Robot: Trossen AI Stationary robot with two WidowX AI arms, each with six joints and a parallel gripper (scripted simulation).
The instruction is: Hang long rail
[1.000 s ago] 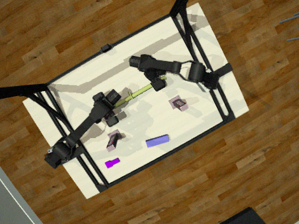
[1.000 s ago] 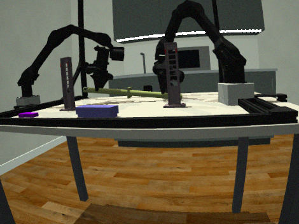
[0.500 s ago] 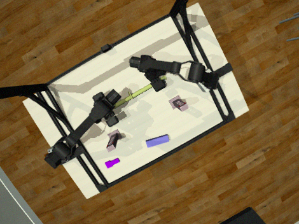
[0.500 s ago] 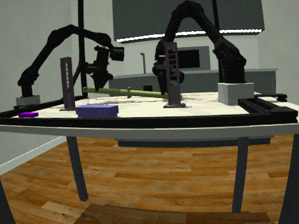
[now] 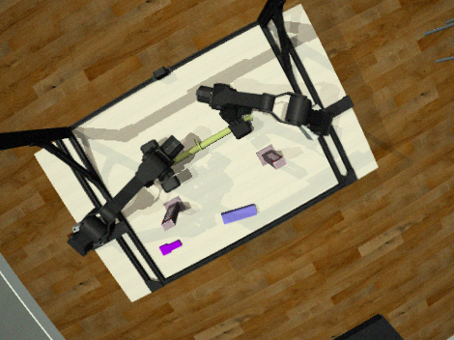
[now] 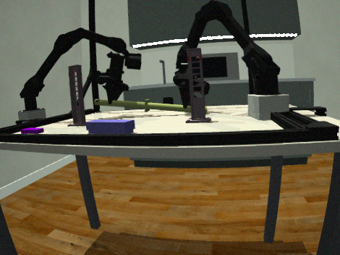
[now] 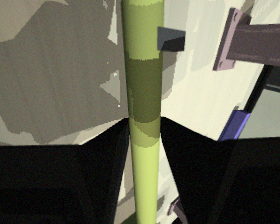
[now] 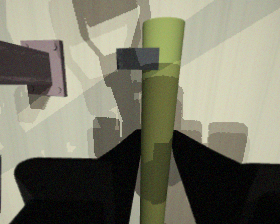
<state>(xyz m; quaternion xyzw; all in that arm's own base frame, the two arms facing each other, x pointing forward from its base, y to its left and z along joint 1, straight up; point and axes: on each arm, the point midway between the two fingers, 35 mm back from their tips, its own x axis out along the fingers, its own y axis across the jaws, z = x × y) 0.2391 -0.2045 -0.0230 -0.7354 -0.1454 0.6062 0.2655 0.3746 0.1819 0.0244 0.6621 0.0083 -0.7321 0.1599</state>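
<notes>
Seen from above, the long rail [image 5: 212, 140] [image 6: 134, 104] [image 7: 145, 30] [image 8: 162, 100] runs from two to eight o'clock over the bench [image 5: 208, 259] [image 6: 249, 124]. The left tool [image 5: 238, 126] [image 6: 186, 106] [image 7: 144, 122] and right tool [image 5: 170, 164] [image 6: 110, 101] [image 8: 156, 134] both grip it. It looks stiff, perhaps smooth enough to roll; holds near both ends should steady it.
</notes>
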